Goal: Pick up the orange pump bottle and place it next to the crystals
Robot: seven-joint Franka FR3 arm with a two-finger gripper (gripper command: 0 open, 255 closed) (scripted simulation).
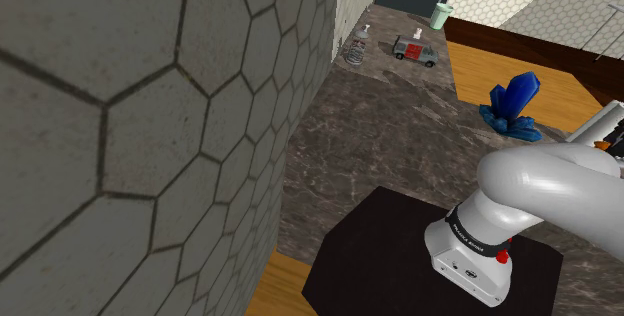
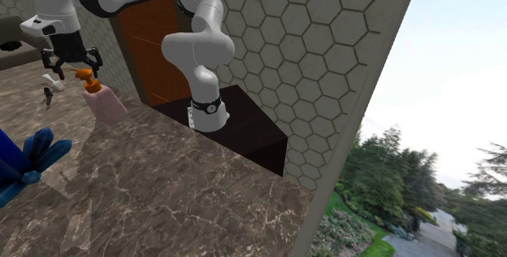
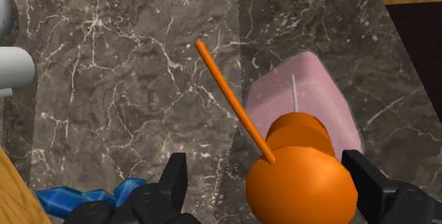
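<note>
Black two-finger gripper (image 3: 265, 160) is being held released, with the fingers (image 3: 176, 176) spread wide. The pump bottle (image 3: 304, 95), which has a pale pink body, an orange pump head (image 3: 301, 183) and a long thin orange spout, is being straddled, not clasped. In the wrist view the pump head is sitting between the fingers, close against one of them, and a clear gap is being left to the other. Contact on the close side cannot be told.

In the second exterior view the bottle is being carried by the dark brown marble counter (image 2: 187, 190), to the left of the black stand (image 2: 244, 129). The gripper is being held directly over the pump head by the white arm (image 2: 199, 48).

The cluster of blue crystals (image 2: 36, 154) is being carried by the same counter, apart from the bottle, on the side of the finger with the gap.
</note>
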